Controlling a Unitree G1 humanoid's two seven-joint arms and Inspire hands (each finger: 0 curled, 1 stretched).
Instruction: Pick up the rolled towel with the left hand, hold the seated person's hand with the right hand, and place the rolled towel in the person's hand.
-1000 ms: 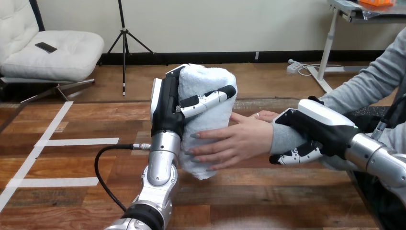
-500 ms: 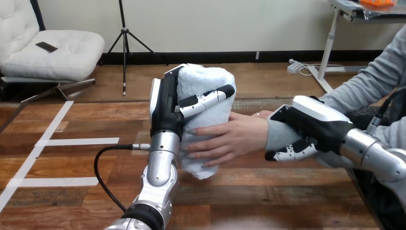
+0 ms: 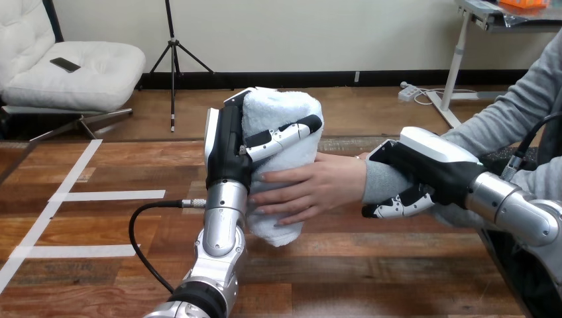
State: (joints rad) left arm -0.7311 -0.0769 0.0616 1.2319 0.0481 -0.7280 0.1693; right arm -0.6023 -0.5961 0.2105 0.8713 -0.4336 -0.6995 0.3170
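Just one rolled towel — in left hand.

The head view looks from above the robot's shoulders, forward and down across the wooden counter, whose far edge crosses the frame just above the middle. It sits close: the left arm rises large from the bottom edge, left of centre, to the left hand, closed round the rolled towel at frame centre. The right arm enters at the lower right; the right hand wraps the person's wrist at right of centre, and the person's hand reaches in from that side.
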